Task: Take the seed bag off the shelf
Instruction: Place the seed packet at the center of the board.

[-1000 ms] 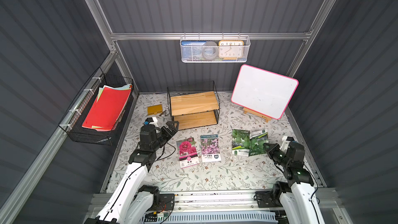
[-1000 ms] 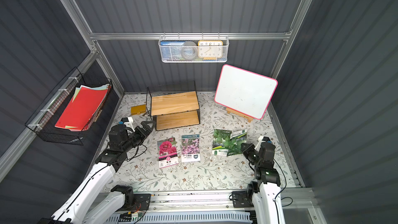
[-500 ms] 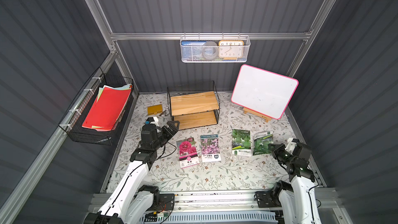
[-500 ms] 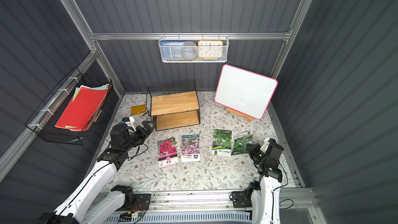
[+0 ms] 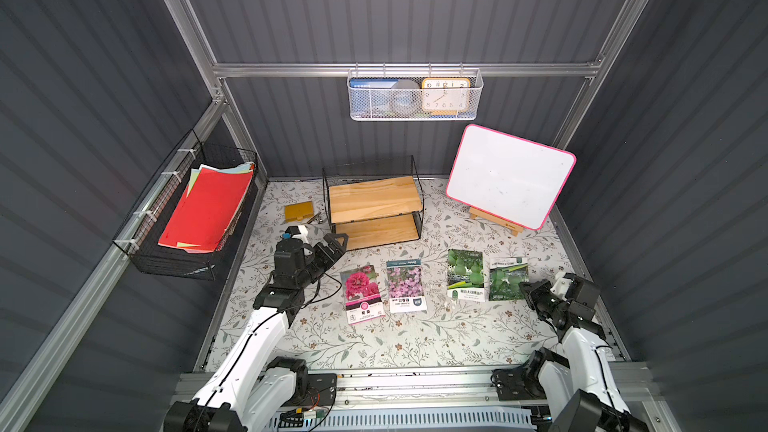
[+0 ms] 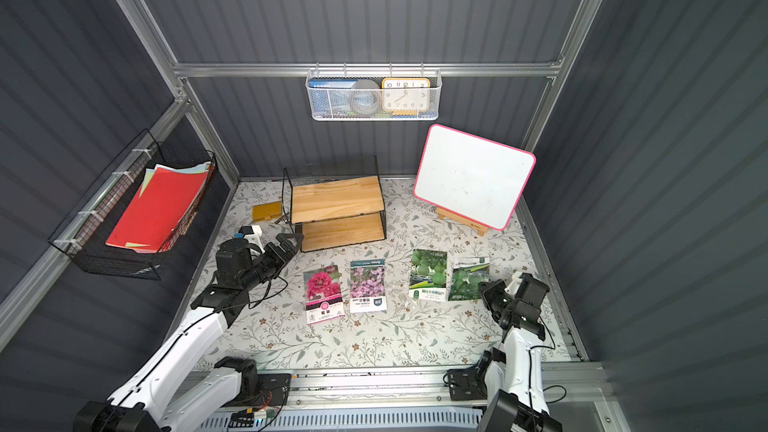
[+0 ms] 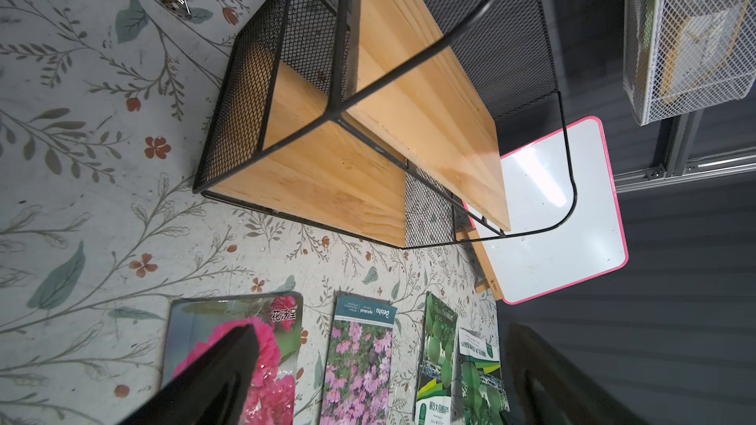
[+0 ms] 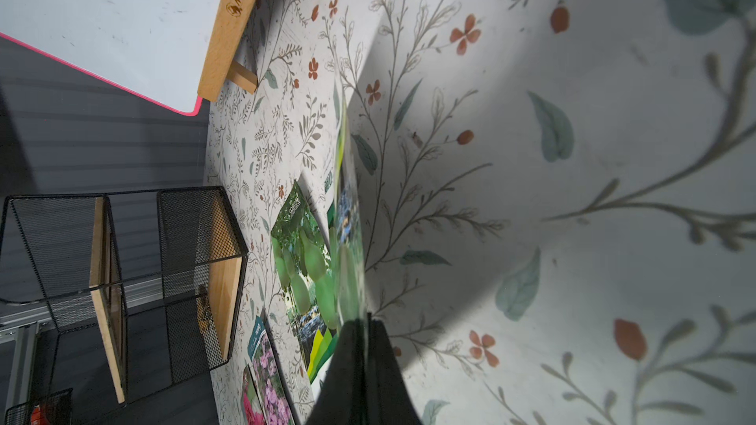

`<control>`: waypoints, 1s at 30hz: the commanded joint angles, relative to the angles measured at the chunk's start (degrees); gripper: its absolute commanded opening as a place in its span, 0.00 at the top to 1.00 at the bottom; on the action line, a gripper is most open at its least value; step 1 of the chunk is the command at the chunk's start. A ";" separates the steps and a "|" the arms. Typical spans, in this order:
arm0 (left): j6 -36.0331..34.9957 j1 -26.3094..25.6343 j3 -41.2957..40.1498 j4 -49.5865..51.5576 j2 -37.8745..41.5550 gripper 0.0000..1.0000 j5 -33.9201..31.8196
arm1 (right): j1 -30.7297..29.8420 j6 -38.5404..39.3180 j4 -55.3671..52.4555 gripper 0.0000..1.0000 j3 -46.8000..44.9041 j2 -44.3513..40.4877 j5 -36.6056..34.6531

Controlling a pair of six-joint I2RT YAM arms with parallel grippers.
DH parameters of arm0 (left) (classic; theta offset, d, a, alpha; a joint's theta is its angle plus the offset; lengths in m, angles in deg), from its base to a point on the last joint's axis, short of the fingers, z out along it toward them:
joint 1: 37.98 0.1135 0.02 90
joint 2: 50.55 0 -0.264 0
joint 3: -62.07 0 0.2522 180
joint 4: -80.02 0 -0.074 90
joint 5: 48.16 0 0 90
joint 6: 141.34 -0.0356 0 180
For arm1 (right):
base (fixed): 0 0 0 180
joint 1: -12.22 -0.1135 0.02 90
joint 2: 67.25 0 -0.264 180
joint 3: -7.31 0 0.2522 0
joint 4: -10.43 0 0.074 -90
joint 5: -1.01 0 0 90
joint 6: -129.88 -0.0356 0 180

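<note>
Wood shelf (image 5: 374, 201) boards seen bare; green bag (image 5: 508, 278) is off it, at mat's (image 5: 415, 347) R side.
R gripper (image 5: 525, 288) is clamped on bag's near edge, w/ fingers (image 8: 352, 361) pinched on it in wrist view; bag is set just beside gourd pack (image 5: 465, 274), fwd of shelf. Whether it's flat on mat can't be told. L gripper (image 5: 336, 241) is spread fully wide, nothing held, near shelf's lower front L corner.

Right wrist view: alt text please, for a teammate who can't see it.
The right gripper is shut on the edge of a green seed bag, seen edge-on, with the floral table behind. Beyond lie three more seed bags, the two-board shelf and a pink-rimmed whiteboard.
</note>
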 commanded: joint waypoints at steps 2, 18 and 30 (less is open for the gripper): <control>-1.30 -0.20 -1.81 -2.01 0.16 0.00 1.14 | 0.52 2.34 -4.99 1.00 2.40 1.38 -5.05; -1.08 -0.19 -4.13 -4.92 -0.94 0.00 2.53 | 0.70 7.86 -12.17 1.00 13.14 18.34 -7.56; -0.90 -0.22 -4.58 -6.51 -2.60 0.00 2.80 | 0.73 8.35 -9.62 0.74 15.77 29.22 -6.59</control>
